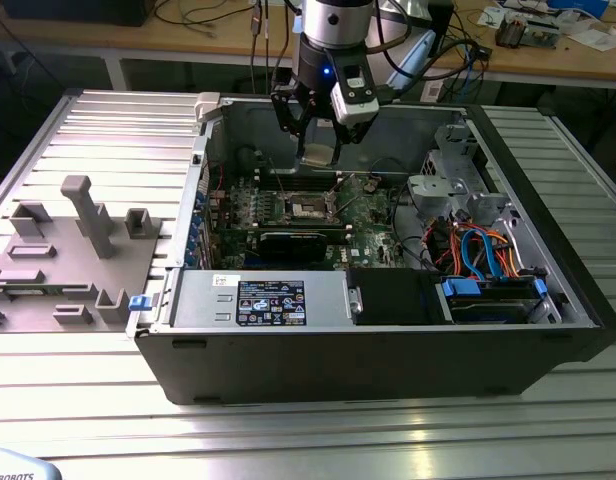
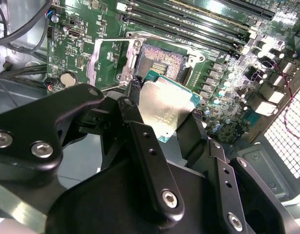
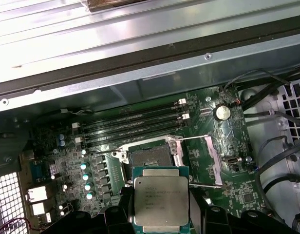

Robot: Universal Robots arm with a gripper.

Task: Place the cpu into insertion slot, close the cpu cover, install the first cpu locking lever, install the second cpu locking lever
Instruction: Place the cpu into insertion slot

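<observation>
My gripper [image 1: 317, 142] hangs above the open computer case, shut on the cpu [image 1: 316, 156]. In both wrist views the black fingers [image 2: 135, 105] clamp two opposite edges of the flat silvery chip [image 2: 164, 107] [image 3: 161, 197]. The insertion slot [image 3: 149, 157] [image 2: 162, 61] [image 1: 310, 207] lies bare on the green motherboard, below the chip and a little off to one side. The cpu cover [image 3: 211, 161] [image 2: 107, 61], a thin metal frame, is flipped open beside the slot. Thin wire locking levers [image 3: 191, 138] stand raised along the cover's sides.
Black memory slots [image 3: 135, 122] run beside the socket, and a long black card [image 1: 298, 243] lies across the board. Drive cage and coloured cables [image 1: 478, 250] fill the exterior view's right of the case. A grey fixture block [image 1: 83, 240] stands outside on the exterior view's left.
</observation>
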